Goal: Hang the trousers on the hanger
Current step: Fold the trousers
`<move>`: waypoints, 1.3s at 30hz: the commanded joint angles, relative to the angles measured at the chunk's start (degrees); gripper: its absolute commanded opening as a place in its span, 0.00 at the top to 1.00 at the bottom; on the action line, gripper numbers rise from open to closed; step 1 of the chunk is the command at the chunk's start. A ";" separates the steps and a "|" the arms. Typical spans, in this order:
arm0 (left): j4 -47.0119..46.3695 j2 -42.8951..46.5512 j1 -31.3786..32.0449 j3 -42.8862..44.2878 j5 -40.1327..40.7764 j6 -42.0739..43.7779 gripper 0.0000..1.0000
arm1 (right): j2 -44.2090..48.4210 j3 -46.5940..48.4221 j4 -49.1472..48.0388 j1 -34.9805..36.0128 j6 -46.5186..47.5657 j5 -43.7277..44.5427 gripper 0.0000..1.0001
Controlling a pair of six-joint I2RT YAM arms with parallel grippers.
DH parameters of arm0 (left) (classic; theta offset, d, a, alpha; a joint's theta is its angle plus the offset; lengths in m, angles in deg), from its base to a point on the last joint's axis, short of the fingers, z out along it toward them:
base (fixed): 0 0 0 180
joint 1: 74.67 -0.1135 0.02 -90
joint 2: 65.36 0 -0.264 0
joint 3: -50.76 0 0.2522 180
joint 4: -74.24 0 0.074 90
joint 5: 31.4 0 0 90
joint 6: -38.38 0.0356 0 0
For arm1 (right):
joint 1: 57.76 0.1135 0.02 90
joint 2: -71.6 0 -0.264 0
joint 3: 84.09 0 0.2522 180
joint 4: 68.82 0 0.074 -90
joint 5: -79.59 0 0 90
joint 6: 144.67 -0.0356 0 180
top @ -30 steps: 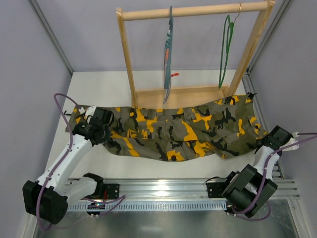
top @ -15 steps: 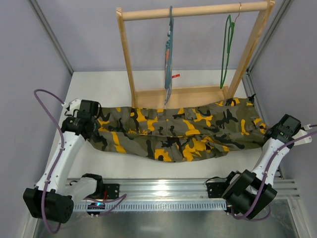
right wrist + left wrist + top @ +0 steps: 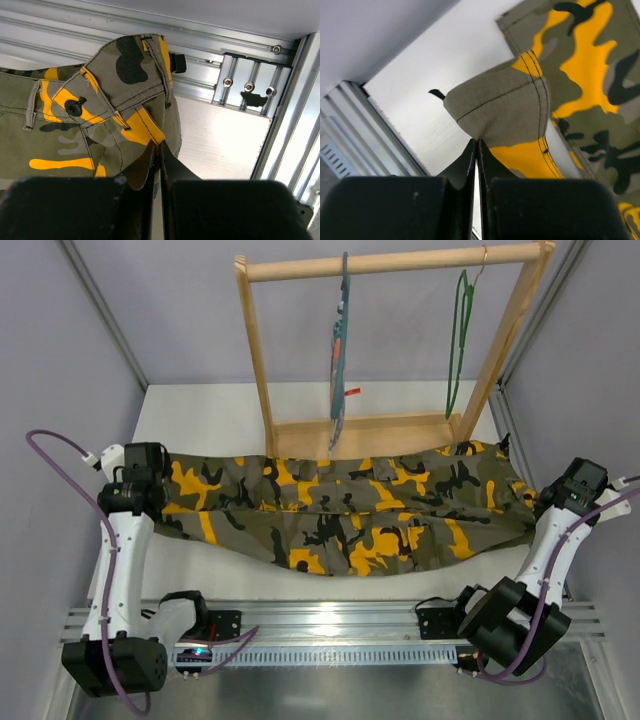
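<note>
**Two pairs of fingers, one pair of trousers stretched between them**

At the left edge of the desk (image 3: 200,415), my left fingers (image 3: 141,496) are pressed fully together on the hem of a trouser leg. My left wrist view shows the tips (image 3: 472,150) meeting with only a fold of olive and orange-yellow cloth pinched between them.

From there the trousers (image 3: 340,512) run in a long band across the desk to the right, with the middle dipping toward the near side. They lie just in front of the base of the wooden rack (image 3: 254,350).

A striped cloth (image 3: 339,350) hangs from the rack's top bar, near its middle. Further right, the green hanger (image 3: 457,340) hangs by its hook from the same bar. It is bare and sits above and behind the trousers, well apart from them.

At the right edge, my right fingers (image 3: 549,502) are likewise clamped together, this time on the waist end. My right wrist view shows the tips (image 3: 150,152) gripping a fold of the waistband (image 3: 125,75). A black button and a belt loop sit just to the left of the grip. The metal rail (image 3: 250,55) lies beyond it.
</note>
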 commanded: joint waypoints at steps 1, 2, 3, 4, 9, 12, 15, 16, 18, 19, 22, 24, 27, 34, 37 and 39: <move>-3.36 -0.55 -5.70 -0.50 5.07 5.15 1.00 | -0.81 1.10 -1.77 0.30 1.63 5.08 0.93; -3.88 -1.25 -7.20 -0.76 3.59 6.55 0.99 | -1.16 1.36 -1.68 0.39 1.63 5.43 0.93; -4.67 -1.69 -8.79 -0.68 2.44 7.08 1.00 | -1.52 1.71 -1.33 0.39 1.63 5.61 0.92; -4.77 -1.96 -11.15 -0.42 1.91 7.35 1.00 | -1.87 1.97 -1.07 0.48 1.63 5.61 0.92; -4.59 -5.56 -12.49 1.52 -2.83 5.16 1.00 | -3.71 3.47 -0.28 1.27 1.98 5.26 0.75; -4.33 -6.09 -12.76 0.82 -2.68 4.80 1.00 | -3.72 3.91 0.42 1.53 2.16 5.09 0.53; -4.68 -6.01 -13.72 1.25 -2.58 5.15 0.98 | -3.02 4.26 0.69 2.32 2.16 4.03 0.43; -4.77 -5.92 -13.81 1.43 -4.75 5.50 0.96 | -2.58 4.17 0.52 2.59 2.24 3.42 0.42; -5.21 -5.13 -13.81 2.22 -12.28 6.29 0.90 | -2.22 2.95 -0.97 3.72 2.77 0.01 0.41; -5.38 -4.34 -13.64 1.96 -17.90 6.73 0.87 | -2.40 2.42 -2.11 4.43 3.64 -2.80 0.41; -10.56 -0.57 -12.15 -1.90 -31.29 6.31 0.71 | -3.62 1.63 -3.18 11.25 4.79 -5.65 0.41; -12.58 3.30 -8.47 -6.29 -36.23 3.58 0.65 | -3.72 0.31 -3.18 14.36 3.13 -5.37 0.41; -12.42 6.38 -5.56 -11.04 -39.05 1.55 0.63 | 0.14 -3.20 -5.80 19.01 2.07 -7.39 0.41; -10.13 2.00 1.48 -12.36 -29.76 -4.59 0.55 | 9.72 -6.63 -7.39 27.81 5.41 -12.22 0.41; -8.99 -3.44 0.70 -12.02 -20.54 -9.42 0.50 | 12.62 -6.20 -6.78 31.41 6.37 -15.22 0.41; -5.22 -6.34 -2.88 -11.67 -16.65 -13.90 0.45 | 14.90 -6.63 -6.34 33.16 6.72 -17.22 0.41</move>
